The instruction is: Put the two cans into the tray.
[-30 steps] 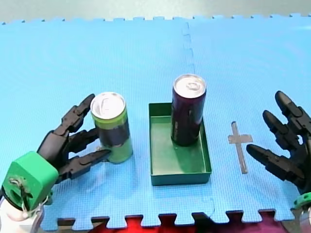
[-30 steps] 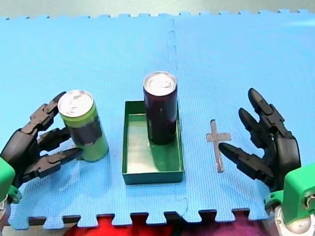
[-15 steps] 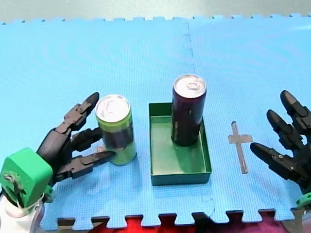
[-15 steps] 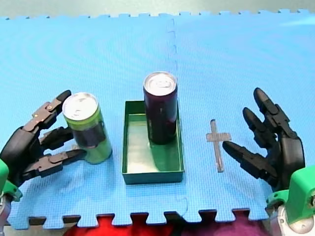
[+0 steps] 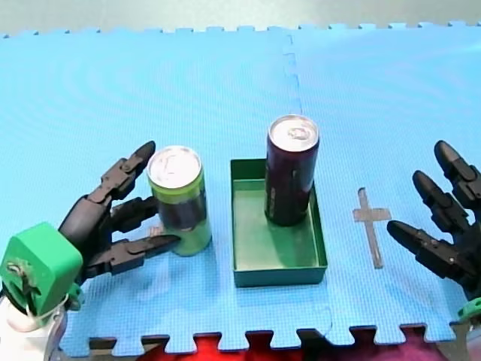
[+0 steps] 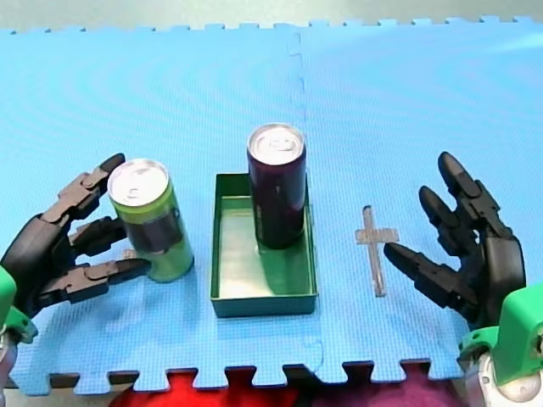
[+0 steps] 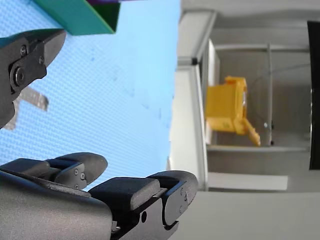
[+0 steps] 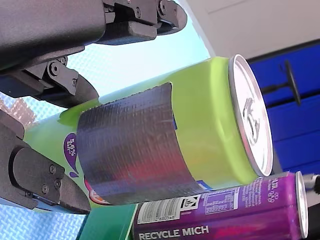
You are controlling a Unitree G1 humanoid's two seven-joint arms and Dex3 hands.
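A green can (image 5: 179,201) with a grey tape patch stands upright on the blue mat, just left of the green tray (image 5: 279,275). My left hand (image 5: 120,216) is open around the green can, with fingers behind it and the thumb in front near its base. The second wrist view shows the same can (image 8: 165,140) between black fingers (image 8: 45,185). A purple can (image 5: 291,173) stands upright inside the tray at its far end. My right hand (image 5: 440,226) is at the mat's right side, apart from the tray, holding nothing.
A grey tape cross (image 5: 370,218) lies on the mat between the tray and the right hand. A mat seam (image 5: 294,83) runs away from behind the tray. The mat's jigsaw front edge (image 5: 248,338) is close below the tray.
My left hand has slid the green can a little to the right, closer to the tray. The right hand has drawn back slightly to the right. The purple can has not moved.
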